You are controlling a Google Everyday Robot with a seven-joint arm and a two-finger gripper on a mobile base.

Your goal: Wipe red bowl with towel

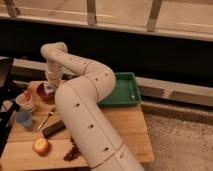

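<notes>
The red bowl (44, 95) sits at the far left of the wooden table (127, 125), partly hidden by my gripper. My gripper (50, 85) points down at the end of the white arm, right over the bowl. A small pale bunch, the towel (49, 90), shows just under the gripper at the bowl's inside. Whether the towel touches the bowl cannot be told.
A pale cup with red contents (25, 101) and a blue cup (23, 119) stand left of the bowl. A utensil (45, 120), a dark bar (52, 129), an apple (41, 145) and dark bits (72, 150) lie nearer. A green tray (122, 91) is at the right. My arm spans the table's middle.
</notes>
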